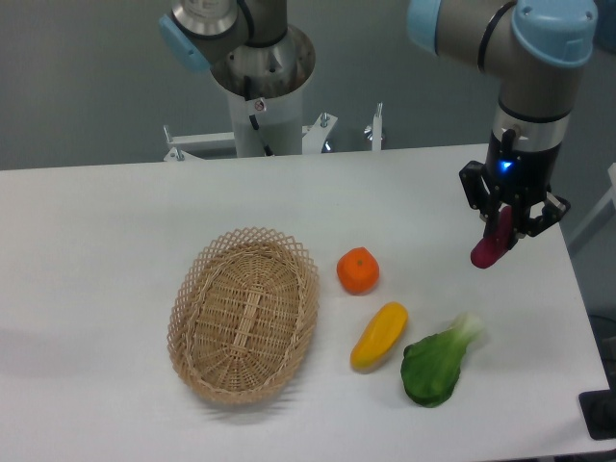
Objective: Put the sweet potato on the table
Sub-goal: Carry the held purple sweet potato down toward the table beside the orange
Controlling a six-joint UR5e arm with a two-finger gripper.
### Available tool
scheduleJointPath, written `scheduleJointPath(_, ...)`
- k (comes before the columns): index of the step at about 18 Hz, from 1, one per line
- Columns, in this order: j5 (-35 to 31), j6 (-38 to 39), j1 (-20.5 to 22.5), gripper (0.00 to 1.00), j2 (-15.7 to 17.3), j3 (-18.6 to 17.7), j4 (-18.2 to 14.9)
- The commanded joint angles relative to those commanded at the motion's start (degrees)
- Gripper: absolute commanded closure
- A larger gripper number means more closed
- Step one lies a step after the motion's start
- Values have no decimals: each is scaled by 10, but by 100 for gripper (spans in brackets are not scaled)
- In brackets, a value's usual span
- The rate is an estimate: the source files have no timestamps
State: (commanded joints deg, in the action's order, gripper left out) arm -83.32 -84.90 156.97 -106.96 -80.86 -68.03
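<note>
The magenta-purple sweet potato (492,243) hangs nearly upright between my gripper's fingers at the right side of the white table (115,221). My gripper (507,223) is shut on its upper end. The tuber's lower tip is well above the tabletop near the right edge; it does not touch.
An oval wicker basket (244,314) stands left of centre. A round orange fruit (358,270), a yellow squash (379,335) and a green leafy vegetable (439,361) lie in front and to the left of the gripper. The robot base (262,91) stands behind the table.
</note>
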Motion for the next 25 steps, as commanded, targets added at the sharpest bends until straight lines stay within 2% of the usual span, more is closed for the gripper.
scheduleJointPath(7, -1, 0, 0, 83, -2, -3, 2)
scheduleJointPath(14, -4, -8, -3, 83, -6, -34, 12)
scheduleJointPath(15, -5, -7, -3, 82, -9, -46, 28)
scheduleJointPath(16, -6, -3, -4, 82, -10, -63, 59)
scheduleJointPath(19, -7, -8, -3, 83, -13, -139, 182)
scheduleJointPath(20, -10, -11, -3, 83, -17, -156, 205)
scheduleJointPath(22, -18, -21, -3, 83, -27, -177, 226)
scheduleJointPath(25, -43, -44, -3, 82, -40, -193, 234)
